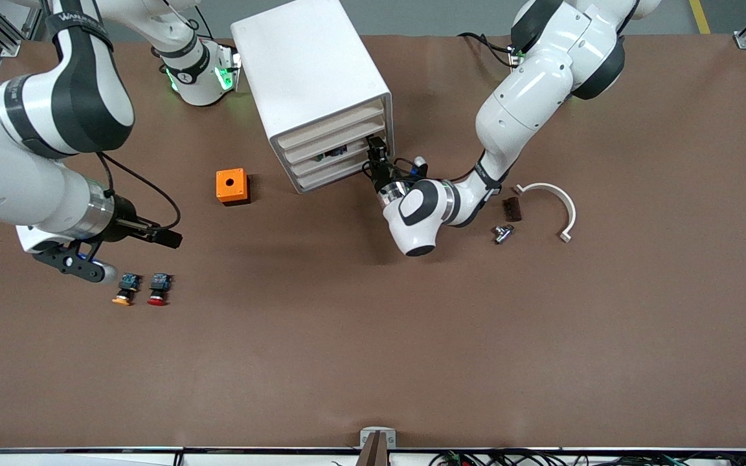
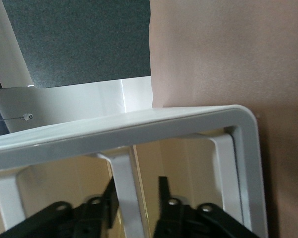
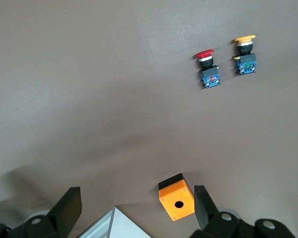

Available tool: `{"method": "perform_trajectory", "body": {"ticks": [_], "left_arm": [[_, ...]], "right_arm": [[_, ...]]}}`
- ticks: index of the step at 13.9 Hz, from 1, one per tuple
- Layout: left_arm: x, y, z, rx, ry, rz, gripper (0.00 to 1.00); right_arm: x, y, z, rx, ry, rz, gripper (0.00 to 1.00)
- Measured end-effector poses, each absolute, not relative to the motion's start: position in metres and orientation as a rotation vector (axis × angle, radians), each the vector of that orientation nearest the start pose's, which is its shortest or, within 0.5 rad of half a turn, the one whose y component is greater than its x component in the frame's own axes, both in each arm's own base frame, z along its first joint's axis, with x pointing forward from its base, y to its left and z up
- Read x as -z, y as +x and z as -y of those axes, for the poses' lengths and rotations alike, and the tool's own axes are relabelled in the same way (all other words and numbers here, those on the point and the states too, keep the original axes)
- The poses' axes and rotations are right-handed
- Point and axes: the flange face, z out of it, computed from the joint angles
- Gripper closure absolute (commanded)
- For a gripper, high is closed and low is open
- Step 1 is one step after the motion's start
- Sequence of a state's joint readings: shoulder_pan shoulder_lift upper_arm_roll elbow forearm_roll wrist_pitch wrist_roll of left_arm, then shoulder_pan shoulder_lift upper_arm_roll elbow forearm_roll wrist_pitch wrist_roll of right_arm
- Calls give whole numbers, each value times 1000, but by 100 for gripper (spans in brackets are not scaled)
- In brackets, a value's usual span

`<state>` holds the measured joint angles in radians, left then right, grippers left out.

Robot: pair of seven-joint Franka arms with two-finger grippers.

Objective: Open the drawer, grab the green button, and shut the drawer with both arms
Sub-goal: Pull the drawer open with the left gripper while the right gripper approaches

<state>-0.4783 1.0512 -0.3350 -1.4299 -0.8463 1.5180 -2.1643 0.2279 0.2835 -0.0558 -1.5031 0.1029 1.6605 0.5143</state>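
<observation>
cabinet [image 1: 311, 77]: one white box on the tabletop [image 1: 373, 336], four cream-fronted drawers stacked in its face.
drawer [image 1: 340, 154]: third from the top, slightly out, small parts showing in the gap; green button's green end just visible.
left hand [image 1: 376, 155]: at the cabinet face by that drawer's end; fingers [image 2: 164, 191] a little apart, around the edge of the drawer's front.
right hand [image 1: 169, 238]: over bare tabletop beside two buttons, fingers [image 3: 67, 206] wide apart, empty.
buttons: two, orange-yellow cap [image 1: 125, 288] and red cap [image 1: 158, 288], side by side.
orange box [image 1: 231, 186]: one, near the cabinet.
open room: wide bare tabletop nearer the front camera.
</observation>
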Motion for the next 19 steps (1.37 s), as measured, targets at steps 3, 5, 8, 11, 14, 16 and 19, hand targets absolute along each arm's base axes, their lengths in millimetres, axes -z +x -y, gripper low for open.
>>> {"method": "perform_trajectory", "body": {"ticks": [3,5,8,11,14,16,19], "left_arm": [[-105,391,497,-1432,-1226,1521,88],[-106,391,497,-1433,-1225,1517,90],[-106,393,495,-1431,-1211,1522,90],[-107,405,486,-1446,-1199,1542,90],[-108,429,468,-1475,-1176,1584,90],[-110,449,453,-1495,-1163,1621,88],[-112,478,429,-1520,-1142,1681,87]], "right_arm": [[-496,621,-125,-229,-3042,-579,0],[-496,621,-127,-230,-3037,-614,0],[-496,619,-134,-232,-3029,-663,0],[-497,618,-139,-241,-3010,-697,0],[-497,618,-140,-243,-3006,-708,0],[-497,617,-143,-244,-3004,-715,0],[-497,615,-153,-246,-3001,-734,0]]}}
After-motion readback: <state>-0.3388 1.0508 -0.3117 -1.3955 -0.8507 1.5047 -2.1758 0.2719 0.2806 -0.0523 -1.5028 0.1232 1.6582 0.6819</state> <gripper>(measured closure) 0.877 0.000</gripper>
